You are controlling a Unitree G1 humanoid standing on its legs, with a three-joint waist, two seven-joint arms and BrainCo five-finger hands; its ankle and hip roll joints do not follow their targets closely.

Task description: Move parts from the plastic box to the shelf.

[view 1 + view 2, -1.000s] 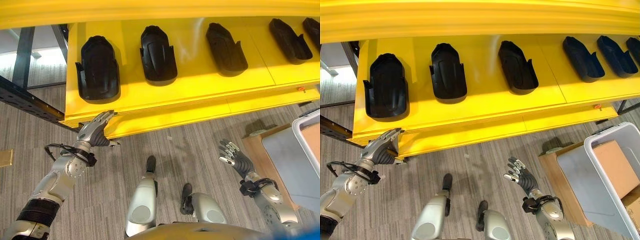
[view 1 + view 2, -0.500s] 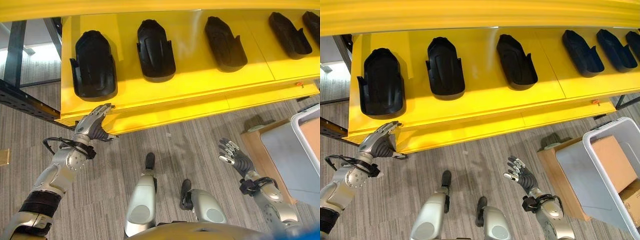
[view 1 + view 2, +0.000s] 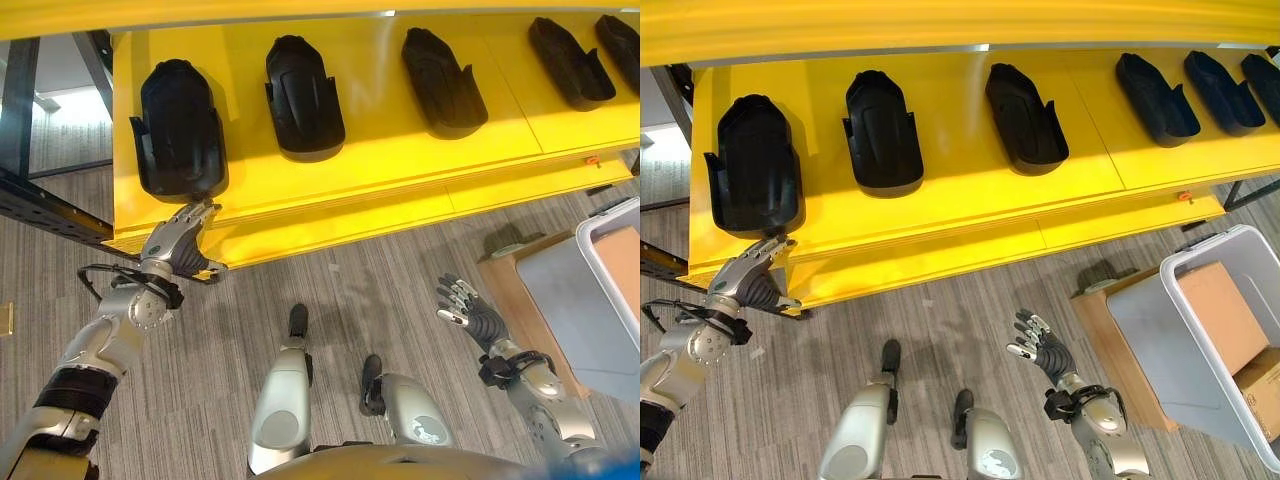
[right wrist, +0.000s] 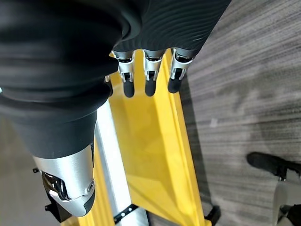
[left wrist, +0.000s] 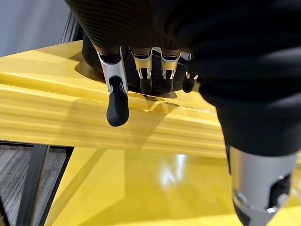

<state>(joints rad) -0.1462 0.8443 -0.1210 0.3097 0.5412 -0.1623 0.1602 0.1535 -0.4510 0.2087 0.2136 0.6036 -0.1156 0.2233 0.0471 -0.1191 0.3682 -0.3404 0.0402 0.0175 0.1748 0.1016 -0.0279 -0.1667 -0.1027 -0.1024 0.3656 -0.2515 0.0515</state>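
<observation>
- Take the yellow shelf (image 3: 940,215) as your landmark: you see six black moulded parts lying in a row on it.
- The part at its left end (image 3: 752,165) sits just behind the shelf's front edge. The next part (image 3: 882,130) and the third part (image 3: 1024,118) follow to the right, and three more (image 3: 1156,98) lie towards the right end.
- Your left hand (image 3: 744,282) is at the shelf's front lip, directly below the left-end part. Its fingers (image 5: 117,100) are loosely extended and hold nothing. In the left wrist view the dark tips hang just over the lip, in front of that part; you cannot tell whether they touch it.
- Your right hand (image 3: 1042,347) hovers over the grey carpet (image 3: 940,340) well in front of the shelf, fingers spread and relaxed, holding nothing.
- The white plastic box (image 3: 1230,350) stands on the floor to the right, in front of the shelf's right end, with cardboard (image 3: 1225,315) inside it.
- Compared with a second ago, the whole scene has slid in your eye views, so the camera moved. The left hand sits a little closer under the left-end part. The right hand's pose is unchanged.
</observation>
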